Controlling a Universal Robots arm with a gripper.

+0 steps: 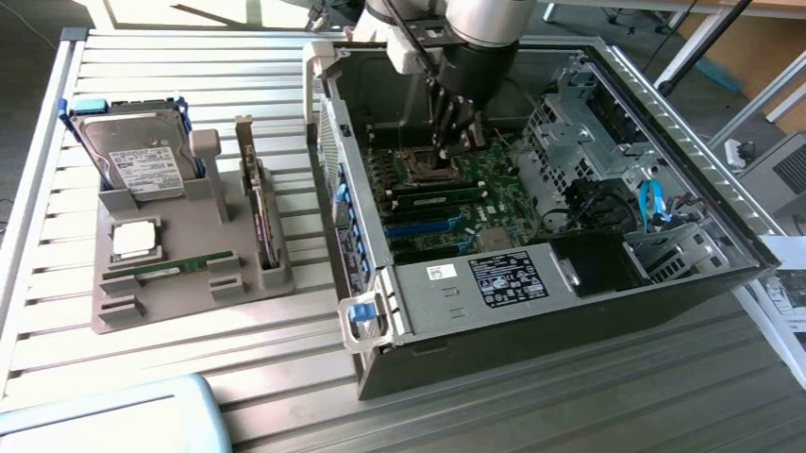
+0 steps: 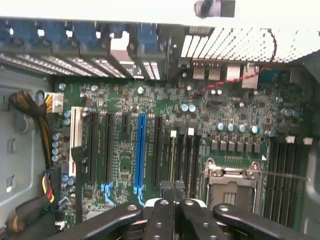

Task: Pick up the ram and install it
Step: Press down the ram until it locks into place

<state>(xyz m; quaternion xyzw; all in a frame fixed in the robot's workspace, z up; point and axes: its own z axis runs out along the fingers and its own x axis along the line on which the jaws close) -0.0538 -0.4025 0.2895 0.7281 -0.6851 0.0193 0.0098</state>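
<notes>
Your gripper hangs inside the open computer case, just above the motherboard near the empty processor socket. In the wrist view its fingers sit pressed together with nothing between them. The ram lies in the grey holder tray well apart, at the exterior view's left, below the hard drive

We see the computer case lying open-sided, so its motherboard is reachable from above. The gripper hangs over the processor socket. Beside the socket, the memory slots crowd in, and the case wall seems close.
</notes>
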